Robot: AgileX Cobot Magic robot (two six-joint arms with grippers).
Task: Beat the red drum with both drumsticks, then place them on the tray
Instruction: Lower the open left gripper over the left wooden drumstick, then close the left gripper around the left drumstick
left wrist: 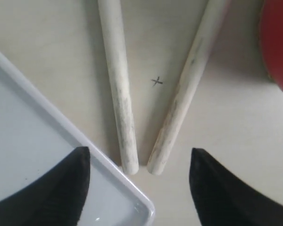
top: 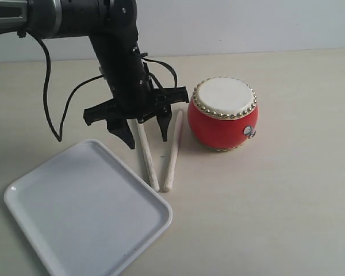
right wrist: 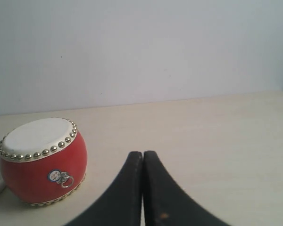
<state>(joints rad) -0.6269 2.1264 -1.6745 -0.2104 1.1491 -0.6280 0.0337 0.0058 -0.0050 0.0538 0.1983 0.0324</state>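
- Red drum point(top: 223, 114) stands upright on your counter point(top: 287, 190), cream skin facing up.
- Wooden drumsticks point(top: 173, 152) lie side by side just beside it. Their near ends almost meet at the rim of the white tray point(top: 86, 207).
- Your left hand point(top: 146, 138) hangs spread wide over the sticks, gripping nothing.
- Your right hand point(right wrist: 142, 188) has its fingers pressed together, empty, apart from the drum.

left arm point(top: 118, 57): matte black, grey band | cables point(top: 45, 80): black, looped | left tool point(top: 148, 141): black pointed fingers
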